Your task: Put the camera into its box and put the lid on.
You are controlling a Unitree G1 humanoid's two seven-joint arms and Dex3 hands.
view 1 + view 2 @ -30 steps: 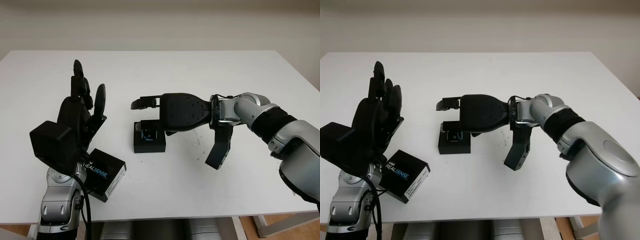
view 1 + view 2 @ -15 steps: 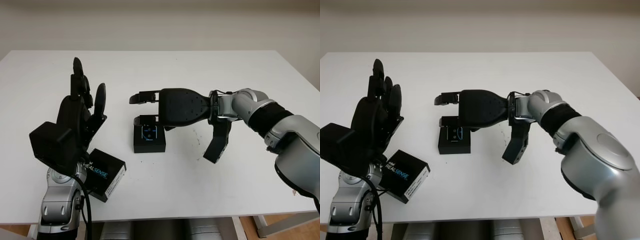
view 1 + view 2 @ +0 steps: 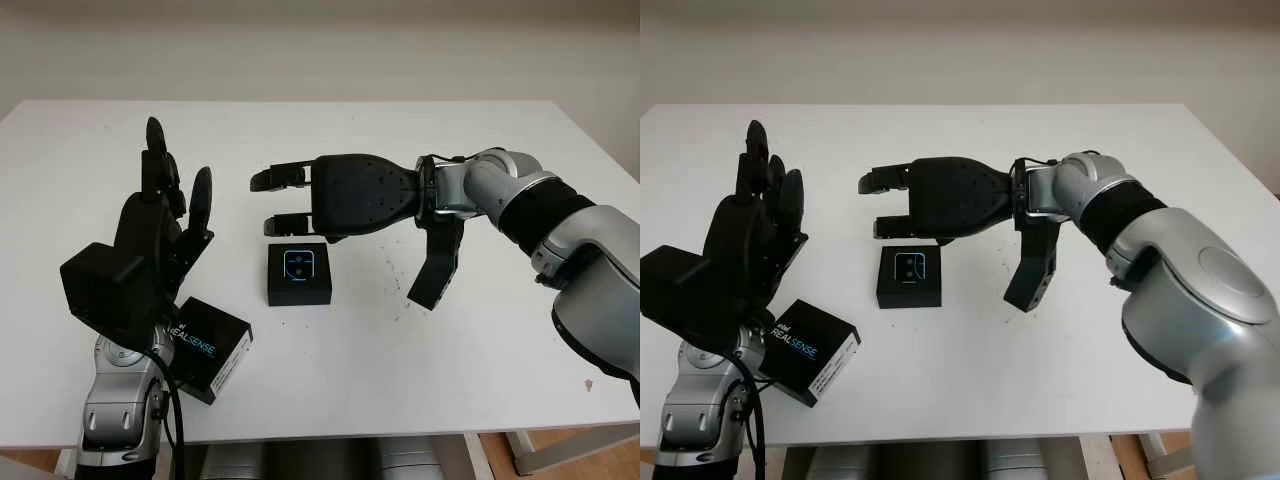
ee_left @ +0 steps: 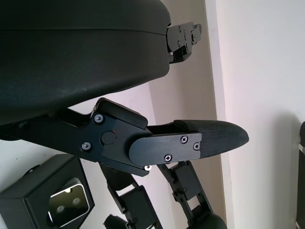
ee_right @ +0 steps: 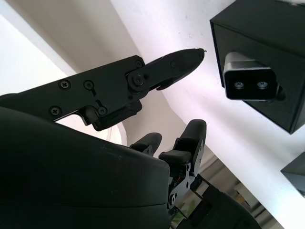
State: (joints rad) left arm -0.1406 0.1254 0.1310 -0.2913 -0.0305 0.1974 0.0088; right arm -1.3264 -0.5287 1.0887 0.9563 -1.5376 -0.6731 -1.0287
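Right hand hovers just above the box at frame centre, open, holding nothing, fingers pointing toward frame left. Camera sits inside the box, lens face up. Box stands on the white tabletop, uncovered. Left hand is raised at frame left, open, holding nothing, fingers pointing up. Lid, black with REALSENSE lettering, lies on the tabletop at lower left, partly behind the left arm, well apart from the box.

Head stereo pair looks down; close wrist cameras share the box.
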